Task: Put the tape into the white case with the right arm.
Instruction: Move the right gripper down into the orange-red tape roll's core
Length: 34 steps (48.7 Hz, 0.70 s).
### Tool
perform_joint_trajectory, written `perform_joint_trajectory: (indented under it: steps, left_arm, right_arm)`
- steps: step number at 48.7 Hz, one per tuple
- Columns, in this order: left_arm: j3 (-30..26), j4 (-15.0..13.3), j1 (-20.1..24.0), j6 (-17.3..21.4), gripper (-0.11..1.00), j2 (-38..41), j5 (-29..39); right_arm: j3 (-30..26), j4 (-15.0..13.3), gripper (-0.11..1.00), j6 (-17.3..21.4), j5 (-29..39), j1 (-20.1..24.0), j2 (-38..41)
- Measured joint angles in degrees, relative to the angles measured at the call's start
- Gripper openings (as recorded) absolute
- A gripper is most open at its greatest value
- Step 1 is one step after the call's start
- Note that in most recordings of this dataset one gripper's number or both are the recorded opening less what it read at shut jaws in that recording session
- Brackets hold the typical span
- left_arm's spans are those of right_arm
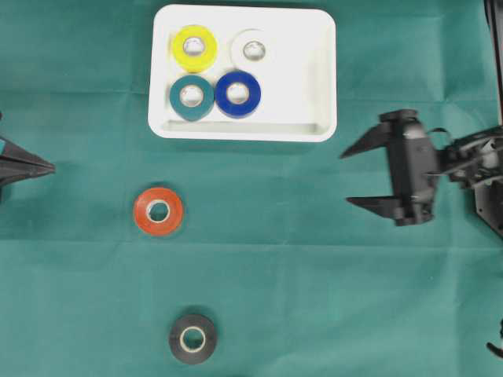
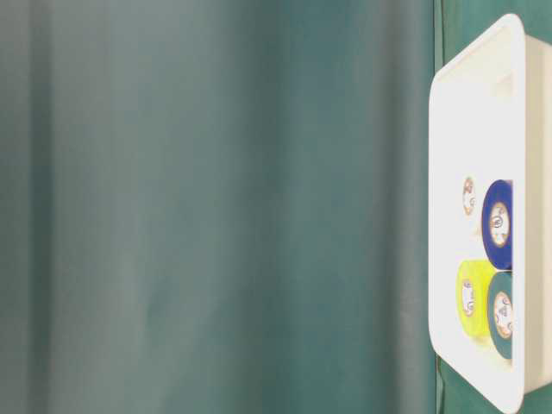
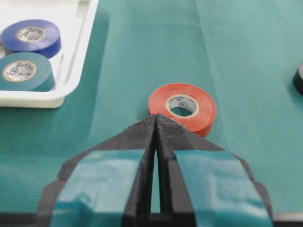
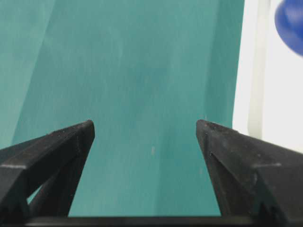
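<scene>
Left claw pressed together at the desk's left edge. Orange tape and black tape lying flat on the green cloth, outside the white case. Right claw spread apart, holding nothing.

A: Left wrist view: black roll clipped by right edge. White case cut at upper left.
B: Right wrist: blue roll blurred, cropped upper right. Table-level: case runs off right.
</scene>
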Motion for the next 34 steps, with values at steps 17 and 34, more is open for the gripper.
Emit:
perform_joint_trajectory:
  steps: [17,34]
  left_arm:
    - [0.1,0.0,0.0,0.0,0.01,-0.1,0.0]
    - [0.1,0.1,0.0,0.0,0.01,-0.1,0.0]
  right_arm:
    - [-15.6,-1.9,0.61,-0.1,-0.1,1.2,16.2]
    - [-27.5,-1.9,0.61,-0.1,0.1,3.4,27.3]
